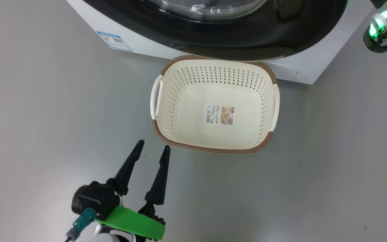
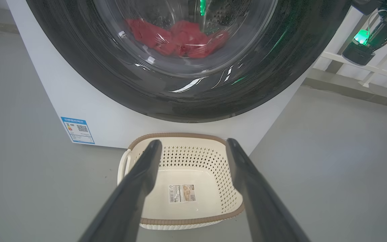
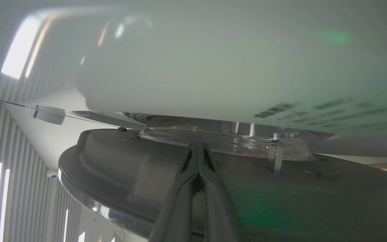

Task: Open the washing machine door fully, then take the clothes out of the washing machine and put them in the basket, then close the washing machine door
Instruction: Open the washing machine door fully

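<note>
left gripper [image 1: 154, 144] fingers spread, empty, over bare floor just left of the basket [image 1: 180, 84]. basket is small perforated plastic, so floppy red clothes [image 2: 180, 38], now in the drum behind the bulging glass, may spill over its rim. right gripper [image 3: 198, 148] fingers pressed together at the washing machine door [image 1: 247, 37] edge: glossy curved rim, likely to slip off mid-pull

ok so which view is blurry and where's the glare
Right wrist view: the washing machine is a pale out-of-focus blur with a green glow, the shut right gripper sharper. Left wrist view: bright streaks glare off the washing machine door, yet the clothes show through. Head view: sharp, evenly lit, the basket casting little shadow.
</note>
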Tool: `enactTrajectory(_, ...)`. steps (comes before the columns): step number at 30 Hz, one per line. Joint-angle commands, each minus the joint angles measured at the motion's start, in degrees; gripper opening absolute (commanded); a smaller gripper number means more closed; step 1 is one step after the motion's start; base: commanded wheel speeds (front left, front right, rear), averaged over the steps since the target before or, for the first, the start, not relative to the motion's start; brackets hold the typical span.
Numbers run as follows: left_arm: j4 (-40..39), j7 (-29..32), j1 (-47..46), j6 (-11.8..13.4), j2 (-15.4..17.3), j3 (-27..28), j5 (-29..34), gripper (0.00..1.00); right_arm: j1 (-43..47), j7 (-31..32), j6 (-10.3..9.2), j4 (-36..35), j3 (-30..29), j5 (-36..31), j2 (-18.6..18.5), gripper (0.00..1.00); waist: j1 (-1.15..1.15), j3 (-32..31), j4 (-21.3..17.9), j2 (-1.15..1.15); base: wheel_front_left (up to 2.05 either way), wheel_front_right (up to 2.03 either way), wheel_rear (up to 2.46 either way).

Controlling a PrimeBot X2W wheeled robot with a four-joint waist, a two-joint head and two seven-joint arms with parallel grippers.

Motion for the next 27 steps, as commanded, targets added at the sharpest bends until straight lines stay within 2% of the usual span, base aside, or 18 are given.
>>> enactTrajectory(1,-1.15,-0.7,-0.84,0.58,0.69,1.5,-0.52,1.0,0.33,1.1,0.02,-1.66,1.28,-1.11,1.17,0.0,0.0,-0.66,-0.02,0.0,0.0,0.0,0.0)
enactTrajectory(13,-0.4,-0.7,0.63,0.32,0.69,2.62,0.73,1.0,7.02,2.85,0.02,-4.02,3.0,-4.29,3.85,0.0,0.0,-5.11,-1.32,0.0,0.0,0.0,0.0)
enactTrajectory(27,0.31,-0.7,2.82,-0.31,0.69,3.85,2.0,1.0,13.91,5.32,0.02,-7.37,3.11,-4.85,7.41,0.0,0.0,-9.35,-2.13,0.0,0.0,0.0,0.0)
